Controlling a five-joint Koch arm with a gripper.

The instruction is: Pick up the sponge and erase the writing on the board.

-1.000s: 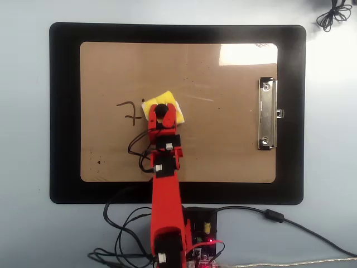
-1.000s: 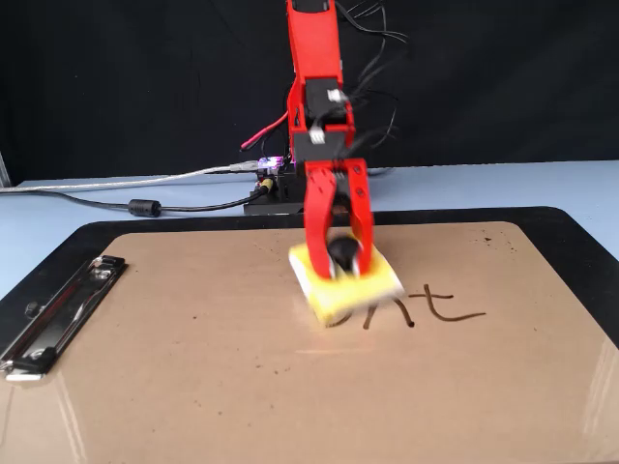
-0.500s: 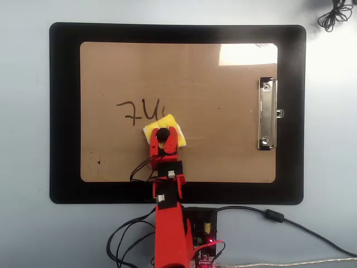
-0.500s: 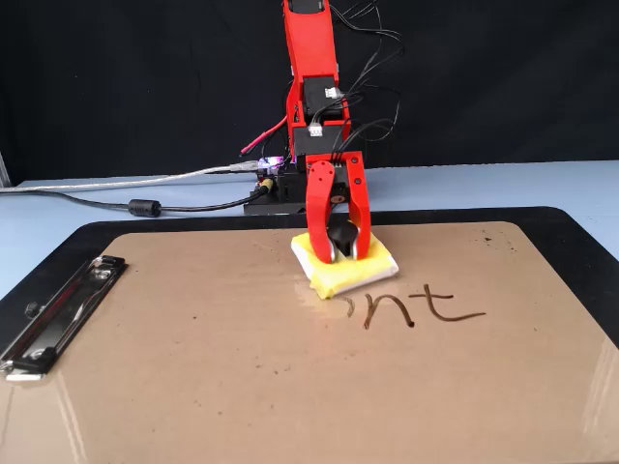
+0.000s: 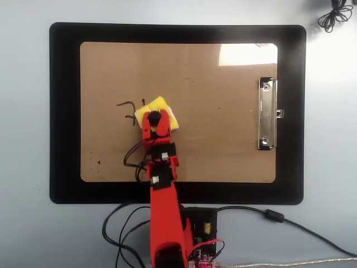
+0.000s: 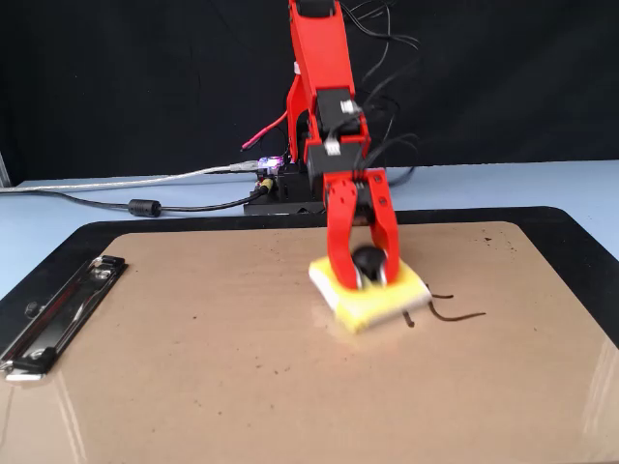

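- The black mat (image 5: 61, 111) lay under the board (image 5: 223, 139), whose clip (image 5: 267, 114) sat at the right in the overhead view.
- The gripper (image 6: 369, 278) had its jaws closed around the black knob of the sponge (image 6: 372, 302) — the pad pressed flat on the board, over the letters.
- The writing (image 5: 128, 110) was mostly gone, I judge; only a few strokes showed beside the sponge — those remained to wipe.
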